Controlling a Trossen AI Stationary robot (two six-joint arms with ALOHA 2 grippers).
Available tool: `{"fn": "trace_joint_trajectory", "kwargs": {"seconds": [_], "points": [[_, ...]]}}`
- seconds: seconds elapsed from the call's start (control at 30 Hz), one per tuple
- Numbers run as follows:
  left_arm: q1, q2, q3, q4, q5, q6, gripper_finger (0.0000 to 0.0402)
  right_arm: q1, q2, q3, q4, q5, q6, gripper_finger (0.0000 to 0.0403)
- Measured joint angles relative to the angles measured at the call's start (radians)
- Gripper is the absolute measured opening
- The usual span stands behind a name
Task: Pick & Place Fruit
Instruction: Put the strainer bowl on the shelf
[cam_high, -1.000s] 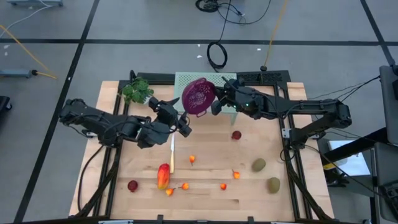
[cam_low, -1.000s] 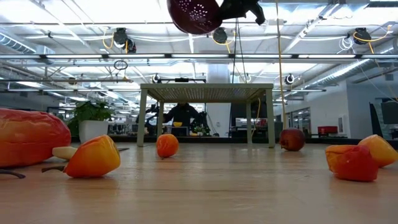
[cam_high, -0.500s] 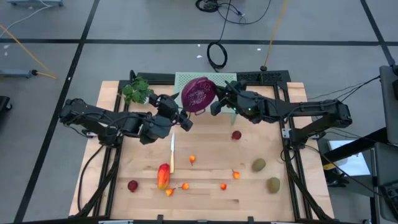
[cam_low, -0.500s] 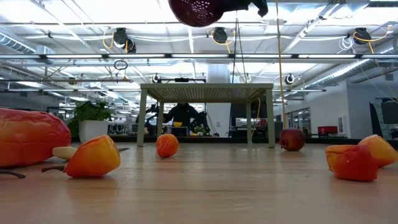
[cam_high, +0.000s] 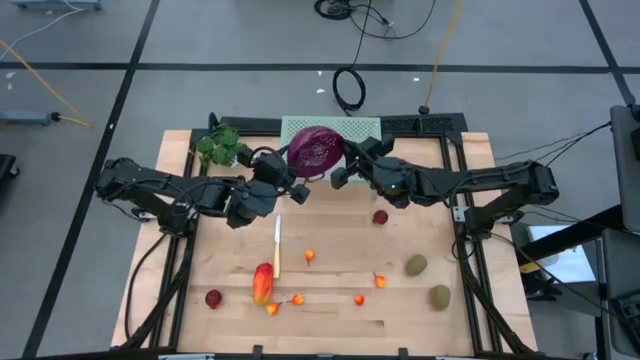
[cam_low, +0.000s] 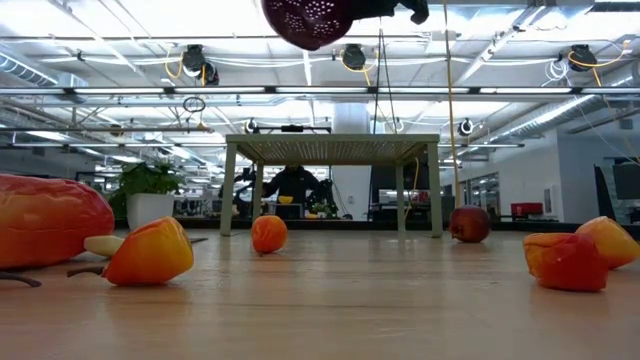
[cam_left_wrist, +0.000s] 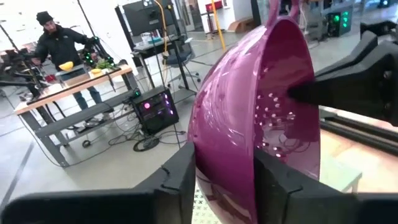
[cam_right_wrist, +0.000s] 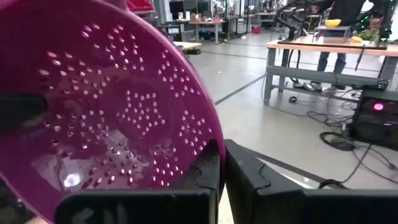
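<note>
Left hand (cam_high: 293, 186) is up off the worktop (cam_high: 340, 310) at the back centre, fingers (cam_left_wrist: 180, 180) either side of the colander (cam_high: 316, 151) rim, closing on it. Left wrist view shows the rim sitting between the two fingers, bowl tilted on edge.

Right hand (cam_high: 343, 170) has the opposite rim, clenched on it; in the right wrist view the fingers (cam_right_wrist: 208, 168) are tight together on the purple edge. So only the right hand grips the colander, held in the air over the pale green stand (cam_high: 365, 127) at the back edge. Low view only catches its underside (cam_low: 308, 20) at the top of frame.

Fruit all on the worktop, none in the colander as far as I can see:
- mango (cam_high: 262, 283) front left, just beside the knife (cam_high: 277, 245) handle end, whether touching I cannot tell
- dark red ball (cam_high: 213, 298) far front left, another (cam_high: 380, 217) mid right, below the right hand
- two kiwis (cam_high: 416, 265) and (cam_high: 440, 296) front right, near each other
- tiny orange pieces scattered across the front: (cam_high: 310, 257), (cam_high: 380, 281), (cam_high: 359, 299), (cam_high: 298, 299), (cam_high: 272, 309)

Leafy plant (cam_high: 221, 146) back left corner, near the left arm.

Person at a bench in the room behind, seen in left wrist view (cam_left_wrist: 59, 43).
</note>
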Motion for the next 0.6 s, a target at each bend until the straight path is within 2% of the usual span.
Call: {"fn": "trace_joint_trajectory", "kwargs": {"seconds": [0.23, 0.43, 0.6], "points": [[0.025, -0.001, 0.000, -0.001, -0.013, 0.000, 0.0066, 0.019, 0.003, 0.000, 0.030, 0.020, -0.006, 0.0004], [0.032, 0.000, 0.000, -0.008, -0.040, 0.000, 0.0013, 0.024, 0.002, 0.000, 0.027, 0.021, 0.000, 0.0015], [0.033, -0.001, 0.000, -0.008, -0.034, 0.017, 0.0009, 0.026, 0.000, 0.000, 0.026, -0.003, -0.001, 0.0048]]}}
